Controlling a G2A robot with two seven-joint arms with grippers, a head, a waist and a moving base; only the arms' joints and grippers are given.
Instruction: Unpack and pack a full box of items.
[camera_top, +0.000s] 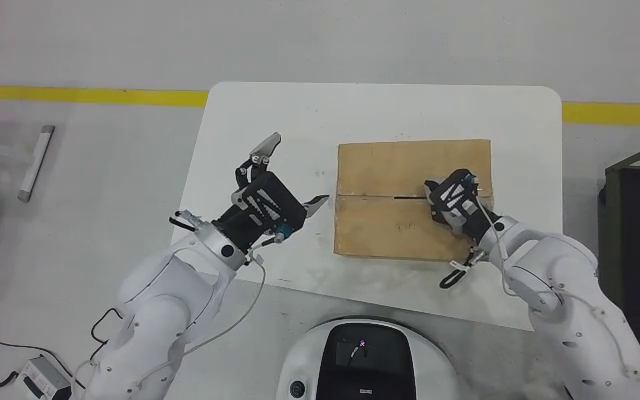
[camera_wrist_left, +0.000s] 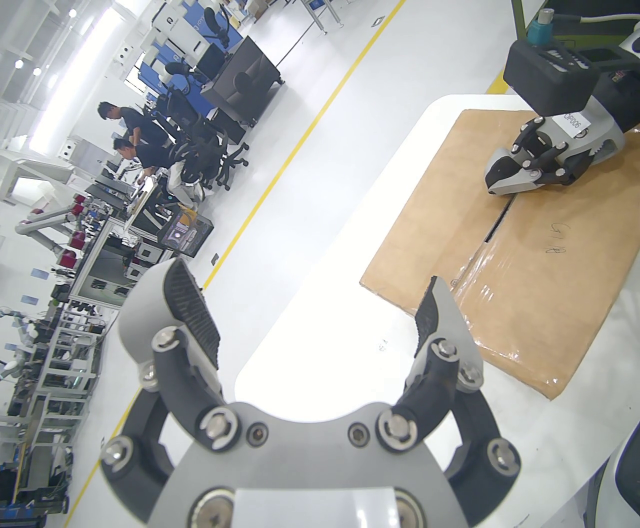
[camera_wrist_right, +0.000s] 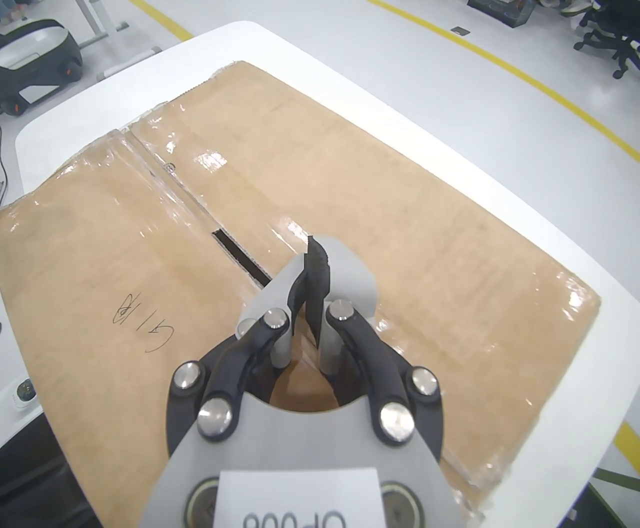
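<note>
Box (camera_top: 400, 170): you have one, flaps down, long axis along seam under right pincer (camera_wrist_right: 312, 250), pinched together, empty; left pincer (camera_wrist_left: 305, 280) beside it, spread wide, empty.

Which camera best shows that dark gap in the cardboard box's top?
The right wrist view: the gap lies close, just ahead of the shut right gripper. The top view shows it as a thin dark line, the left wrist view as a narrow slit.

There is one cardboard box (camera_top: 412, 200), one tabletop (camera_top: 270, 120) and two claws: the left claw (camera_top: 294, 171) and the right claw (camera_top: 431, 190).
</note>
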